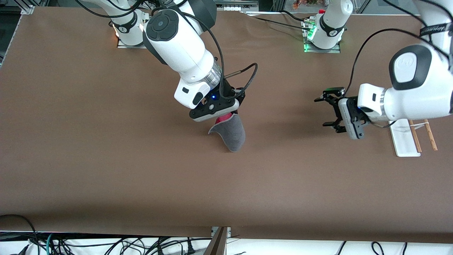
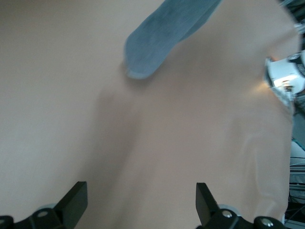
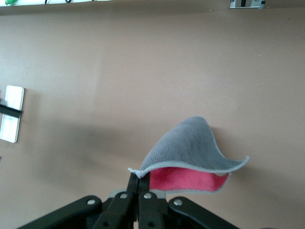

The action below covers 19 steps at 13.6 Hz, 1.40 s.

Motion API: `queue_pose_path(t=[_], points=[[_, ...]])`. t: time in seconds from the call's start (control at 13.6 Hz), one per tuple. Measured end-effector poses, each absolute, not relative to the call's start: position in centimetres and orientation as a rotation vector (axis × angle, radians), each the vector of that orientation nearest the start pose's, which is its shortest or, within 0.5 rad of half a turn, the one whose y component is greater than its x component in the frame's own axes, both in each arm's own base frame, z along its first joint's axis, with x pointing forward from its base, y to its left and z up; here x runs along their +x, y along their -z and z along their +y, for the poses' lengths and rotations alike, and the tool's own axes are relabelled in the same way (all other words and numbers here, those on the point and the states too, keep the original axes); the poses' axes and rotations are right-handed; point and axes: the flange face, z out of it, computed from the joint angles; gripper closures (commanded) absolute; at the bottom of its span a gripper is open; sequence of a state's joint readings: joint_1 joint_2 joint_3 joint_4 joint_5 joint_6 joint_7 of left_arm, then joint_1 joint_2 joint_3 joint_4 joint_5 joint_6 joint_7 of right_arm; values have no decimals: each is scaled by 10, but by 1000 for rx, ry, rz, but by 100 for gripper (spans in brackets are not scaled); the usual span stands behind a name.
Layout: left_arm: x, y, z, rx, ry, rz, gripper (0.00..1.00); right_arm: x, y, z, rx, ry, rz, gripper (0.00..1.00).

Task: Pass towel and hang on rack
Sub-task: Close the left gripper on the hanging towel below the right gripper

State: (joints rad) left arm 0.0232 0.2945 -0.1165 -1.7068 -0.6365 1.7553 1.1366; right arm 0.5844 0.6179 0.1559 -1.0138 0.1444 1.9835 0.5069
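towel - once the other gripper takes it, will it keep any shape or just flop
Probably floppy: the towel hangs from one pinched corner in the shut right gripper, curling so its pink side shows. It looks light; a small pinch carries it. The fuzzy surface should grip well, so the open left gripper likely won't slip.

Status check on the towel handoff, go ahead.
Right end effector shut on towel, lifted over mid-table. Left end effector open, moving from the rack toward the towel. Nothing between them.
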Motion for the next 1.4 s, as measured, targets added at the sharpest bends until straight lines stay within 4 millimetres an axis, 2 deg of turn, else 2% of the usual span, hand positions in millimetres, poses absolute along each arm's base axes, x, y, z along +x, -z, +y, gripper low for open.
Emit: queue_pose_path(t=[0.15, 0.29, 0.52, 0.88, 1.1, 1.18, 1.25, 1.32, 1.4], points=[[627, -387, -120, 2047, -266, -1260, 0, 578, -543, 487, -2727, 232, -213, 100], [638, -356, -152, 1988, -394, -1308, 0, 575, -551, 487, -2720, 243, -218, 100], [643, -311, -197, 1918, -531, -1330, 1, 566, -561, 493, -2702, 250, -238, 100], [636, -252, -233, 1724, -759, -1325, 0, 563, -570, 499, -2664, 294, -241, 100], [630, -235, -249, 1655, -855, -1300, 1, 562, -578, 499, -2644, 319, -241, 100], [628, -232, -255, 1634, -887, -1290, 17, 562, -582, 499, -2640, 327, -241, 100], [624, -230, -260, 1616, -912, -1291, 47, 561, -585, 498, -2637, 332, -241, 100], [621, -227, -262, 1600, -935, -1303, 62, 560, -587, 498, -2635, 335, -242, 100], [621, -226, -262, 1589, -954, -1311, 65, 560, -588, 497, -2634, 337, -242, 100]])
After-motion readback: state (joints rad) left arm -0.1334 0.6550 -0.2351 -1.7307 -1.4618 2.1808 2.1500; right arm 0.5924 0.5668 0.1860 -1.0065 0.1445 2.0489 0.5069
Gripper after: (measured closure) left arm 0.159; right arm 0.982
